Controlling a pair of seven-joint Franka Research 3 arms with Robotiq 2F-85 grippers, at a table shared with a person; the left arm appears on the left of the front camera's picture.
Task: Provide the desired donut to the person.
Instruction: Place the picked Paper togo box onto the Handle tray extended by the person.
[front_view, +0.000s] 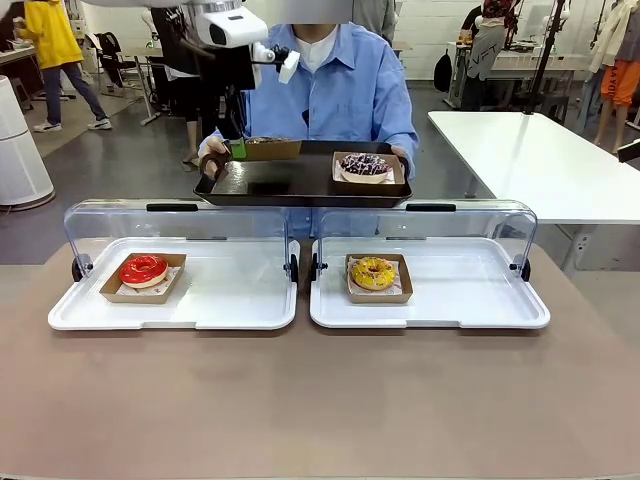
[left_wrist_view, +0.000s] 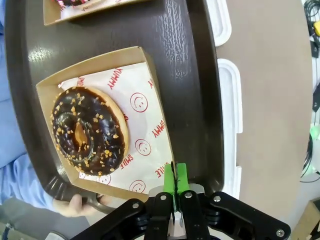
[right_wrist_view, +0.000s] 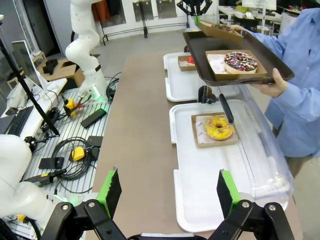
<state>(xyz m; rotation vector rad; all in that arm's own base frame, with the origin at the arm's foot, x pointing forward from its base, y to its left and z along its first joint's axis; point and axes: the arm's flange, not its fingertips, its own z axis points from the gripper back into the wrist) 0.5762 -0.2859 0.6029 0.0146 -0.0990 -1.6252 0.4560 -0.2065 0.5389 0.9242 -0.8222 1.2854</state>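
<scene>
The person (front_view: 340, 90) in a light blue shirt holds a dark brown serving tray (front_view: 280, 182) over the table's far edge. On it a chocolate donut (left_wrist_view: 90, 131) with nut crumbs lies in a cardboard tray (left_wrist_view: 92, 56), (front_view: 272, 148). My left gripper (left_wrist_view: 175, 177), (front_view: 237, 149) is shut on that cardboard tray's near rim. A chocolate donut with coloured sprinkles (front_view: 365, 164) sits in its own cardboard tray on the right of the serving tray. My right gripper (right_wrist_view: 170, 192) is open and holds nothing, high up and out of the front view.
Two white display trays (front_view: 230, 305), (front_view: 470, 305) with raised clear lids stand side by side. The left one holds a red-glazed donut (front_view: 143, 269), the right one a yellow donut (front_view: 372, 272). A hand of the person (left_wrist_view: 75, 204) grips the serving tray's edge beside my left gripper.
</scene>
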